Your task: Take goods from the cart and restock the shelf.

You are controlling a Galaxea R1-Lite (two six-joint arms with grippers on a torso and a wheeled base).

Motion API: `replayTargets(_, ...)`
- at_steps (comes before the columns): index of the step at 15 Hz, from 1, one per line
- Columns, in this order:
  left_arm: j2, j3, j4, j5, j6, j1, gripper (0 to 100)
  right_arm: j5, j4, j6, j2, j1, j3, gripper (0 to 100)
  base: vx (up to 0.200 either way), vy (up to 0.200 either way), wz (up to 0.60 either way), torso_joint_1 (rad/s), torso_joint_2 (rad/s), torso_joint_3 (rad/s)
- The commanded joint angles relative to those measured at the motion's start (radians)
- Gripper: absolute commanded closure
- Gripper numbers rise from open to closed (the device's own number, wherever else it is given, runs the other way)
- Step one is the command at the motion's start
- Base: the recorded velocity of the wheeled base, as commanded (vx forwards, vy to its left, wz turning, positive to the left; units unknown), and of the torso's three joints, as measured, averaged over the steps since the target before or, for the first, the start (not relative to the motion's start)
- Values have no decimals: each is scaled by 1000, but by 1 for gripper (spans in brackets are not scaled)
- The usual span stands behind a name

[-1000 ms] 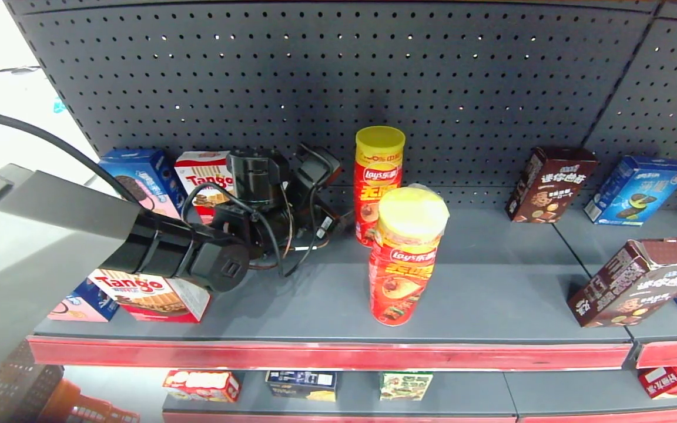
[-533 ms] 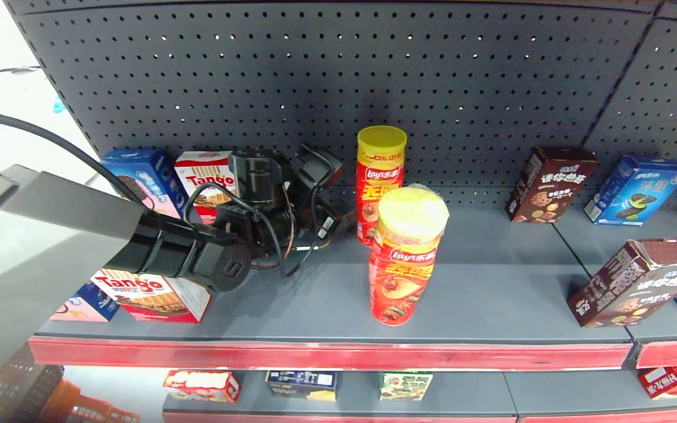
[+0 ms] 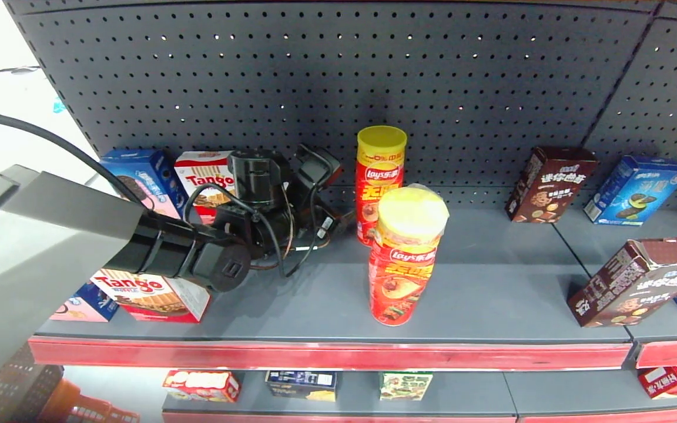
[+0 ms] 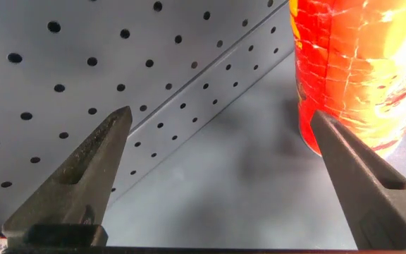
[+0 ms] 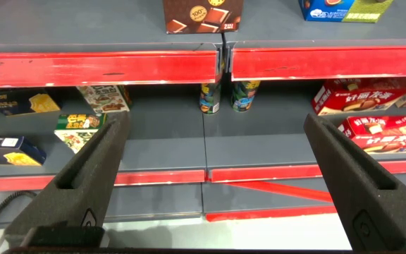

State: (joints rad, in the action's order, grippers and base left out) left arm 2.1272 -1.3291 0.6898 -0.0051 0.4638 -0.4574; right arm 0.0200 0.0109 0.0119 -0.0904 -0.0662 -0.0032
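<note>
Holding the left jaws wide apart and gripping nothing, low over the dark grey metal shelf [image 3: 491,294] and close to the perforated grey back panel [image 3: 315,70]. Pointing toward the tall red cardboard chip can with the yellow plastic lid [image 3: 378,182], standing upright at the back of the shelf, just to the robot's right of those jaws. Seeming, from the left wrist view, to have the can's lower wall just off one fingertip rather than inside the gap.

Sharing the shelf with a second matching red can with a yellow lid [image 3: 406,258], upright nearer the front edge, forward and to the right of the left wrist; touching the rear can or not, impossible to tell.

Judging the rear can as already shelved, so probably needing next a retreat of the black left arm [image 3: 174,249] toward the cart for more goods. Calling for a pull straight back, away from the can, with its long axis running vertical and a fingertip just beside its base; risking a tip-over with any sweep to the robot's right.

Holding the right jaws apart as well, empty, aimed at lower shelves with red edge strips [image 5: 97,70], well away from both cans. Leaving the left arm plainly the nearer one.
</note>
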Motion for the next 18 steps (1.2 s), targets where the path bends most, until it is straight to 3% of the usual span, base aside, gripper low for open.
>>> replayTargets(1,-47,4,2,4,-25,25,0,0,0,0,-2,0,0,0,0,0,0,0,0,0)
replayTargets(4,-141,18,2,4,-51,56,0,0,0,0,-2,0,0,0,0,0,0,0,0,0)
replayTargets(6,-257,87,1,5,-57,72,0,0,0,0,-2,0,0,0,0,0,0,0,0,0)
replayTargets(9,-408,208,1,51,-88,69,0,0,0,0,-2,0,0,0,0,0,0,0,0,0)
replayTargets(11,-561,381,2,97,-131,63,0,0,0,0,-2,0,0,0,0,0,0,0,0,0)
replayTargets(14,-754,605,2,116,-136,60,0,-3,0,2,-2,3,0,0,0,0,0,0,0,0)
replayTargets(15,-790,662,2,128,-136,60,0,-15,0,3,20,54,0,0,0,0,0,0,0,0)
replayTargets(18,-819,688,45,131,-139,83,0,-28,0,3,90,68,0,0,0,0,0,0,0,0)
